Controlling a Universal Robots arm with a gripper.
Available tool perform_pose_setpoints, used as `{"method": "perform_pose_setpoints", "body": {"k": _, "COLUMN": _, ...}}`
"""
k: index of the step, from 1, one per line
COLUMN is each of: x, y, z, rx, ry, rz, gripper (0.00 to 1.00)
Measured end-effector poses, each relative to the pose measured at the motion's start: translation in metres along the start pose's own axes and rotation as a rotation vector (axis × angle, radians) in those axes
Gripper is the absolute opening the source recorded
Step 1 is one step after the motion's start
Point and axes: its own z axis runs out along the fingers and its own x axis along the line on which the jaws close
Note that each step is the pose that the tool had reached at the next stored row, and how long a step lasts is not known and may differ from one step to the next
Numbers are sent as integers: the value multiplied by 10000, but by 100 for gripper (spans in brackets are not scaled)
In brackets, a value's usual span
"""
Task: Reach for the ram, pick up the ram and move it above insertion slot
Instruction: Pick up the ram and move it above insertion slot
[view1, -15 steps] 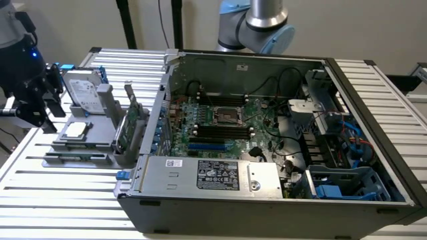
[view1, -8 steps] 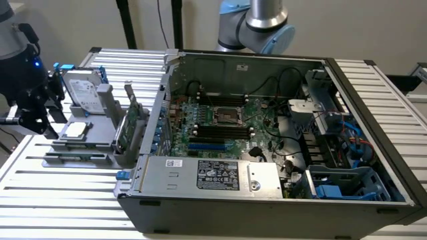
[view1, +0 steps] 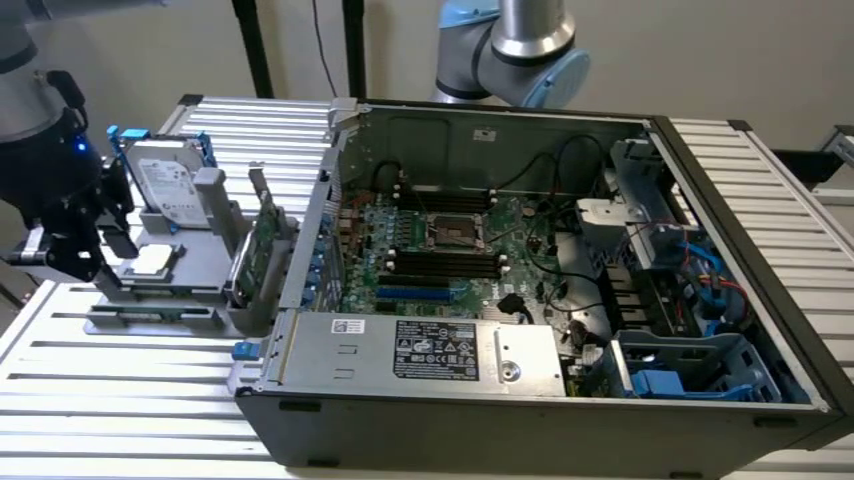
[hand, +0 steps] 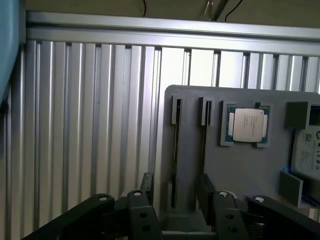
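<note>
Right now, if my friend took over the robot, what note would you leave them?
Gripper: open and empty, at the edge of the grey holder.
Ram: standing in the holder, untouched.
Insertion slot: one of the dark slots on the motherboard inside the open computer case.
Done: nothing picked up yet.
Left: reach the ram, grasp it, and carry it above the slot.
</note>
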Motion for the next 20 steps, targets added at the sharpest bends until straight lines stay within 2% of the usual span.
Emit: {"method": "perform_pose_setpoints", "body": {"k": 20, "x": 4, "y": -8, "z": 363, "rx": 0, "ry": 1, "rz": 1, "gripper": 48}}
